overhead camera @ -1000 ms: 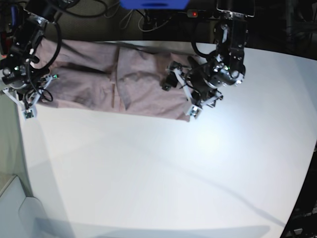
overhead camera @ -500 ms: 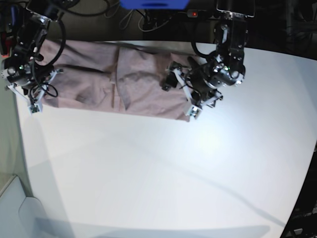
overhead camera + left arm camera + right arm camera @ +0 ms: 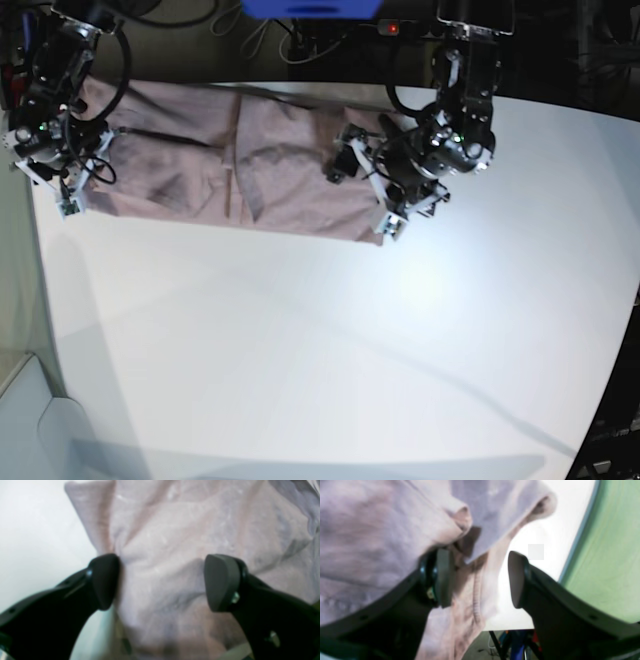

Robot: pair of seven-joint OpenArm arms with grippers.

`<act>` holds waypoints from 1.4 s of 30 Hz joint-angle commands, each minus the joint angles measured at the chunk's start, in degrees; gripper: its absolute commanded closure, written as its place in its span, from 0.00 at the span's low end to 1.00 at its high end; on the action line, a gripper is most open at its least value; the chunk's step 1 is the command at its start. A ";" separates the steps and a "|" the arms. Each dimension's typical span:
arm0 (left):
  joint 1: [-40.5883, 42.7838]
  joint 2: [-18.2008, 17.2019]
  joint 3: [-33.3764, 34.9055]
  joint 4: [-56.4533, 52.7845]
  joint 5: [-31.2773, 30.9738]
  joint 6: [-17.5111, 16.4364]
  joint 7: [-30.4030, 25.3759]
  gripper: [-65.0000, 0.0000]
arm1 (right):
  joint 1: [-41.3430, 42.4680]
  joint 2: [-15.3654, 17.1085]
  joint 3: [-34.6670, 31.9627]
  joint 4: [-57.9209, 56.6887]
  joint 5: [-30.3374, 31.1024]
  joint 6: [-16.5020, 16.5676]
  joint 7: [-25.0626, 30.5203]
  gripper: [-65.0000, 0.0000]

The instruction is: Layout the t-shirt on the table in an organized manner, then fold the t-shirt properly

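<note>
The dusty mauve, wrinkled cotton t-shirt (image 3: 250, 165) lies spread in a long band along the far side of the large smooth white table (image 3: 330, 340). The left gripper (image 3: 160, 582) sits over the shirt's end on the base view's right, jaws spread wide, pads hovering above the fabric with nothing pinched between them. The right gripper (image 3: 480, 577) is at the opposite end by the table edge, jaws parted; cloth drapes over one pad (image 3: 443, 577), though blur makes contact uncertain. Green floor (image 3: 610, 562) shows beyond the edge.
</note>
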 commanded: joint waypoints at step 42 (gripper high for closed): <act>0.45 -0.37 -0.18 3.79 0.55 0.51 1.96 0.20 | 5.29 2.44 0.27 -6.26 0.27 -0.25 -7.13 0.80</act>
